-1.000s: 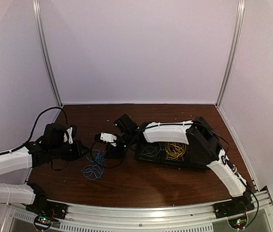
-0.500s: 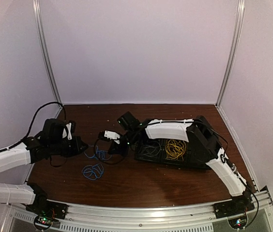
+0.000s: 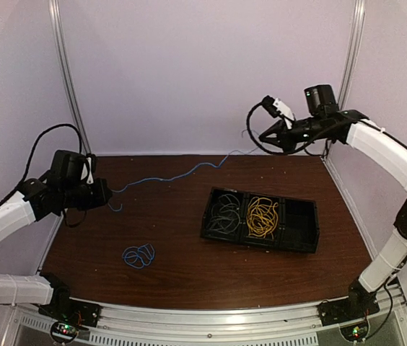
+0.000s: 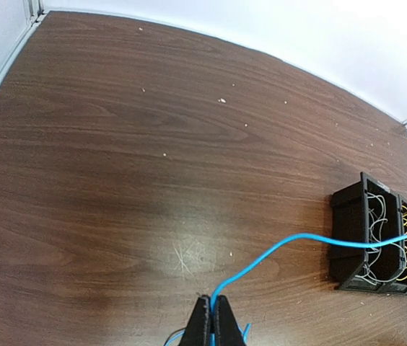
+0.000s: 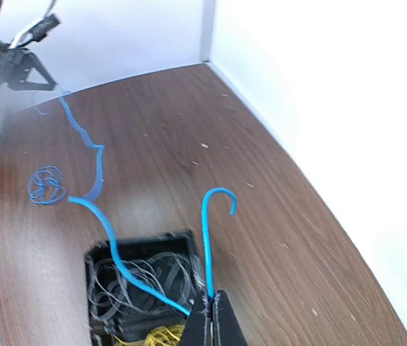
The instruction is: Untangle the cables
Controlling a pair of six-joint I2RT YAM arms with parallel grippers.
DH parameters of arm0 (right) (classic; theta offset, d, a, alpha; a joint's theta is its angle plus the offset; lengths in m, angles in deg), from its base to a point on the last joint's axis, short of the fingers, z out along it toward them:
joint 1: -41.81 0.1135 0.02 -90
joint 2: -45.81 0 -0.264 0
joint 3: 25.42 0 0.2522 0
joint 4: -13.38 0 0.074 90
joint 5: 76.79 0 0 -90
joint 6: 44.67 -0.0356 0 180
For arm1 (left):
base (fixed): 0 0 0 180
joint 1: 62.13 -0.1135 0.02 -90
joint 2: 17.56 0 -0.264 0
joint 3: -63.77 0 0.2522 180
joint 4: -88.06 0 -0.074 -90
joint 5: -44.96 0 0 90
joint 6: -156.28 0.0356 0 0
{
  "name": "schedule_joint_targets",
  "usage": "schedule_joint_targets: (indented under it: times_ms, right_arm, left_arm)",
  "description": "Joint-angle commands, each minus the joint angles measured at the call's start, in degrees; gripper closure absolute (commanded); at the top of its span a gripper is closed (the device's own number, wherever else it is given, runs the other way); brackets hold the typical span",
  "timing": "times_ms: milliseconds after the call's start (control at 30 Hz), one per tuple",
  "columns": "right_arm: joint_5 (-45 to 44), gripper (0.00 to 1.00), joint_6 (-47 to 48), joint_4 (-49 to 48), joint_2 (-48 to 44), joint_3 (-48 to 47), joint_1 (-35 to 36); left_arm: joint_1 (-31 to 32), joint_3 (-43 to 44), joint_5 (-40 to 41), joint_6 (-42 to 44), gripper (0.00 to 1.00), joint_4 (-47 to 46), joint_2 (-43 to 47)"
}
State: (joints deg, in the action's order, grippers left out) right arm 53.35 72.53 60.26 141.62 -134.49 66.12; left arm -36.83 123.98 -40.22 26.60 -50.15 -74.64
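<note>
Gripping the blue cable point(image 5: 205, 245), left claw point(image 4: 211, 310) and right claw point(image 5: 211, 306) are clamped tight.

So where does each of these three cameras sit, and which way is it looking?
Top external: fixed above and behind, looking down on the table; left arm and right arm show.
Left wrist: on the left arm, facing across toward the tray; left gripper at the bottom edge.
Right wrist: high up, facing down at the tray; right gripper at the bottom edge.
Shared: all three show the blue cable and tray.
</note>
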Motion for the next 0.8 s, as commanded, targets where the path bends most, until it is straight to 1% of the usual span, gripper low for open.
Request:
schedule_joint_targets:
  times_ms: [0,100,133,200,233,267,367,433,600,767]
  right_arm:
    - [0.16,1.0,2.37,5.64,-6.43,9.64,-14.73]
    - [1.67,1.0,3.48,5.46,-10.97,13.69,-24.2]
    - [1.89,1.0,4.39,6.14,-12.16,14.68,-26.64]
    - [1.09,1.0,7.69,8.05,-14.24,16.66,-28.87]
    - [0.57,1.0,9.43,9.19,-15.4,17.93,-29.12]
    - [0.43,1.0,10.91,10.33,-16.59,19.4,-29.15]
    - [1.75,1.0,13.26,12.72,-20.51,23.81,-29.06]
    - [2.08,1.0,14.26,14.73,-22.15,25.91,-28.98]
    - [1.93,1.0,18.4,21.62,-22.91,29.52,-28.93]
    - [2.72,1.0,18.27,20.89,-22.85,34.71,-28.8]
  left_arm:
    - [-0.69,5.5,1.32,2.39,1.0,0.62,-2.62]
    - [-0.69,7.26,-0.31,2.85,1.0,-0.08,-4.51]
    - [-0.69,7.16,-3.25,3.32,1.0,-1.76,-4.9]
    - [-0.16,6.04,-12.79,3.56,1.0,-7.59,-6.45]
    - [0.9,5.6,-17.03,3.37,1.0,-11.78,-7.52]
    - [3.26,6.03,-18.51,3.25,1.0,-14.95,-9.03]
    - [12.84,13.24,-14.87,6.31,1.0,-16.78,-16.65]
    - [16.8,17.83,-15.16,6.29,1.0,-18.46,-21.53]
    - [22.67,25.97,-17.49,6.66,1.0,-25.18,-32.18]
    - [26.81,34.83,-21.96,6.73,1.0,-32.95,-42.02]
